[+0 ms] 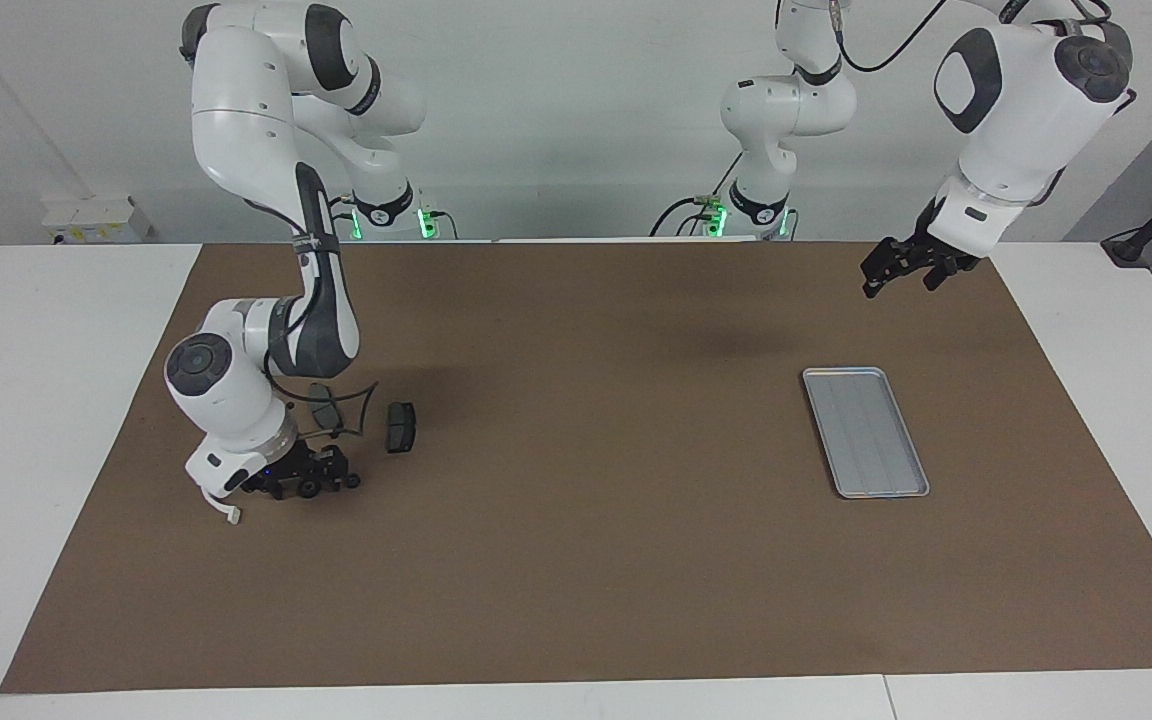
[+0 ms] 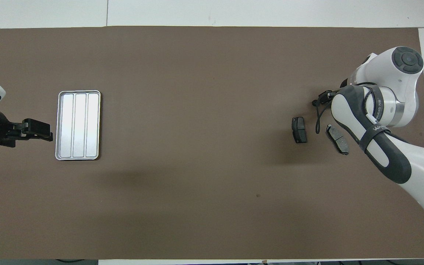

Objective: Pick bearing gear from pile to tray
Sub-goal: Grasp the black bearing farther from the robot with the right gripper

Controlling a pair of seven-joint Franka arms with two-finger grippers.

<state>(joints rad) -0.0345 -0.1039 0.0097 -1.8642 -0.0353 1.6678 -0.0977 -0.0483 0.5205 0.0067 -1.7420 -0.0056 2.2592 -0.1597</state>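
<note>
The pile lies at the right arm's end of the brown mat. One dark grey brake pad (image 1: 400,427) (image 2: 299,129) lies in the open. A second brake pad (image 1: 325,403) (image 2: 338,139) lies beside the right arm's cable. Tiny black round pieces (image 1: 308,490) sit right at my right gripper (image 1: 321,482), which is down at mat level on the pile; its own wrist hides it in the overhead view. A white curved piece (image 1: 222,507) shows beside that wrist. The silver tray (image 1: 866,432) (image 2: 78,125) is empty. My left gripper (image 1: 901,280) (image 2: 38,131) hangs open, raised, beside the tray.
The brown mat (image 1: 576,560) covers most of the white table, with a wide bare stretch between pile and tray. The right arm's elbow and black cable (image 2: 318,110) hang over the pile area. The left arm waits.
</note>
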